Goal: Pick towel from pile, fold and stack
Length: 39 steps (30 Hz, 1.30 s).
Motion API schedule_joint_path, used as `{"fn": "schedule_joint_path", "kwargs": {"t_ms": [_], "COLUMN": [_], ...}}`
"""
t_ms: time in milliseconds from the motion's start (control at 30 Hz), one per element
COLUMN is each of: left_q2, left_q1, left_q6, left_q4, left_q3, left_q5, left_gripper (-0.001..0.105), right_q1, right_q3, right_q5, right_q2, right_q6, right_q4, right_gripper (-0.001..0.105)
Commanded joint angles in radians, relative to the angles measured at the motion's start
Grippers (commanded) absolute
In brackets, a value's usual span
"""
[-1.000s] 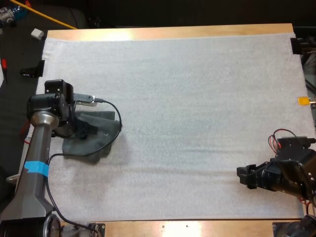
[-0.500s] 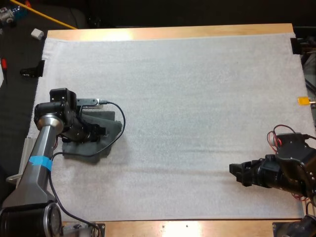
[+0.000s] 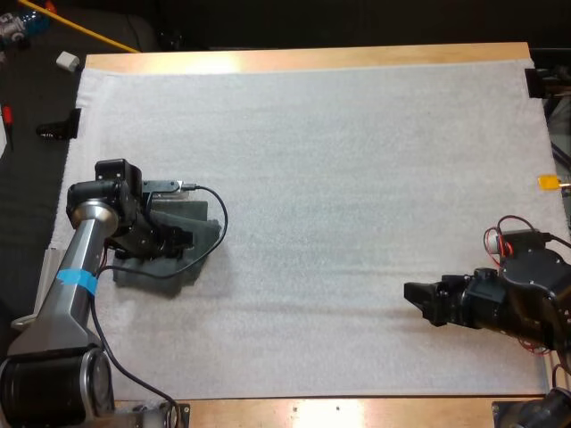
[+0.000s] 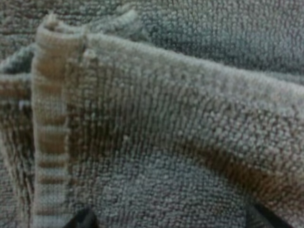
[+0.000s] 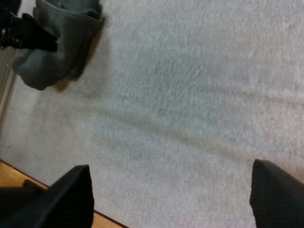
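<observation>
In the last second the left arm has reached forward and dropped its left end effector (image 3: 174, 241) onto the towel (image 3: 194, 217), which lies near the left edge of the table (image 3: 303, 59), roughly midway between the far and near edges. The cloth under it looks much as it did a moment ago. Over the same second the right end effector (image 3: 417, 301) has slid away from the right edge toward the table's middle, along the near side, over bare white mat (image 3: 339, 160).

By my reading the pick is only starting. From the left wrist the fingers stand wide, their tips just poking up at either side of a fold of terry with a striped hem running beside it. The jaws are spread around the cloth, not closed on it, so no grip yet. The right one is also wide and carries nothing. I'd guess it is coming over to help once the towel is lifted.

A good deal is hidden. The left arm and its cable cover the middle of the towel, so I cannot tell whether this is one crumpled towel or several, though a flatter, squarer layer peeks out on the far side. How deep the left tips sit in the cloth is hard to judge — they are cut off at the view's edge.
</observation>
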Motion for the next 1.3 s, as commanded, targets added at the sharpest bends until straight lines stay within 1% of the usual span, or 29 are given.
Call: {"fn": "schedule_joint_path", "kwargs": {"t_ms": [0,233,300,433,633,833,1033,1133,1267], "left_q2": [0.013,0.008,0.008,0.009,0.034,0.087,0.102,0.090,0.027], "left_q1": [0.004,0.007,0.004,0.005,0.007,0.008,0.006,0.004,0.004], "left_q6": [-0.009,-0.011,-0.007,-0.013,-0.024,-0.034,-0.037,-0.040,-0.047], "left_q4": [0.012,0.016,0.007,-0.010,-0.049,-0.068,-0.060,-0.054,-0.046], "left_q3": [-0.003,-0.020,-0.024,-0.078,-0.126,-0.131,-0.134,-0.140,-0.163], "left_q5": [-0.004,-0.003,0.011,0.046,0.047,0.049,0.055,0.051,0.048], "left_gripper": [0.062,0.062,0.062,0.062,0.062,0.062,0.062,0.062,0.062], "right_q1": [0.003,0.004,-0.002,0.000,-0.001,0.000,0.001,0.001,0.001], "right_q3": [-0.004,-0.006,-0.004,-0.005,-0.004,-0.005,-0.005,-0.003,-0.003], "right_q5": [-0.017,-0.019,-0.015,-0.016,-0.016,-0.018,-0.016,-0.015,-0.015], "right_q2": [0.000,-0.002,-0.002,-0.004,-0.007,-0.004,-0.006,-0.005,-0.004], "right_q6": [0.003,0.007,0.002,0.006,0.010,0.015,0.016,0.018,0.024], "right_q4": [-0.021,-0.027,-0.027,-0.036,-0.046,-0.047,-0.043,-0.051,-0.054], "right_gripper": [0.067,0.067,0.066,0.066,0.066,0.066,0.066,0.066,0.066]}}
